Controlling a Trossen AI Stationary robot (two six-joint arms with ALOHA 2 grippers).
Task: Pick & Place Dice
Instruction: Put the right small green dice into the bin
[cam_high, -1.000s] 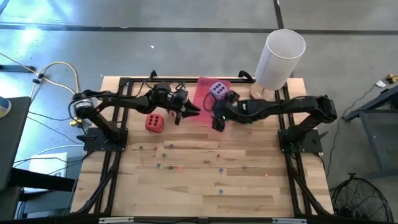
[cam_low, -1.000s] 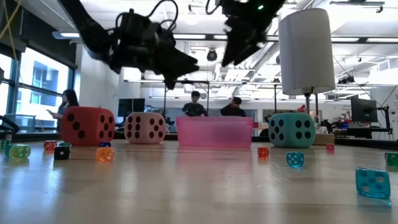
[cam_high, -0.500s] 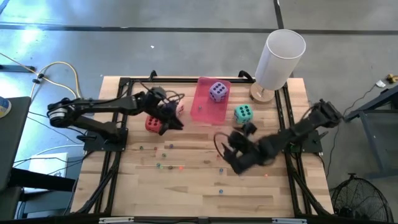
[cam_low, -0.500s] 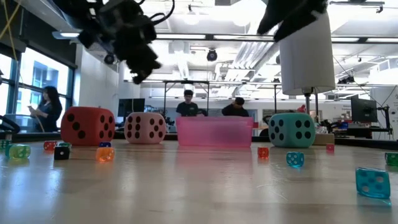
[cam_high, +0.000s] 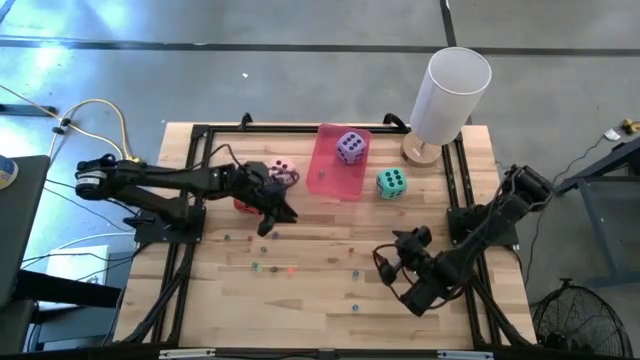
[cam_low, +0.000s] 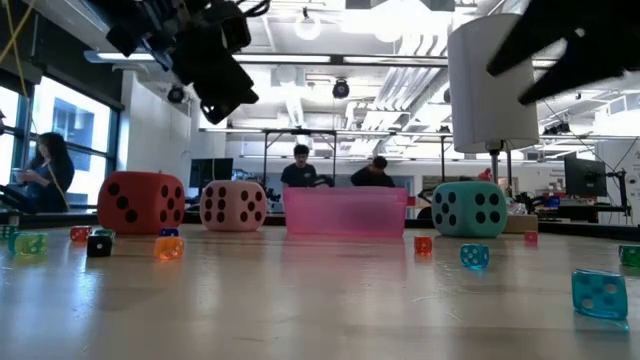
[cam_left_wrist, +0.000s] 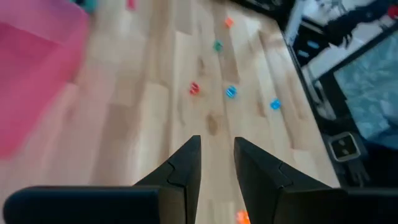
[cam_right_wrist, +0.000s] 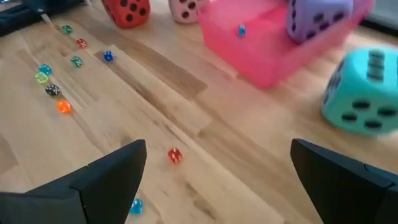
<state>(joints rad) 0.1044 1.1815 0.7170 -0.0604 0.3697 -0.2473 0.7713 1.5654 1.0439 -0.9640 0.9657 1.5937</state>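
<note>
The purple die (cam_high: 349, 147) lies inside the pink tray (cam_high: 328, 182) at the table's far middle. On the table to the tray's right is the teal die (cam_high: 391, 182), and to its left the pink die (cam_high: 283, 170). Half under my left arm sits the red die (cam_high: 241, 205). My left gripper (cam_high: 280, 215) hovers just near-right of the red die; its fingers (cam_left_wrist: 186, 168) stand a narrow gap apart with nothing between them. My right gripper (cam_high: 383, 265) hangs wide open over the near right of the table, facing the tray (cam_right_wrist: 261, 50) and the teal die (cam_right_wrist: 367, 93).
Several tiny coloured dice (cam_high: 290, 268) are scattered over the middle of the wooden table. A tall white cylinder (cam_high: 450, 95) stands at the far right corner. Black frame rails (cam_high: 175, 270) run along both sides. People (cam_low: 303, 165) are in the room behind.
My right gripper has swung away from the tray toward the table's near right, sinking and rolling as it went; this uncovered the teal die. My left gripper has drawn back from beside the tray toward the near edge, over the red die. The dice have stayed where they were.
</note>
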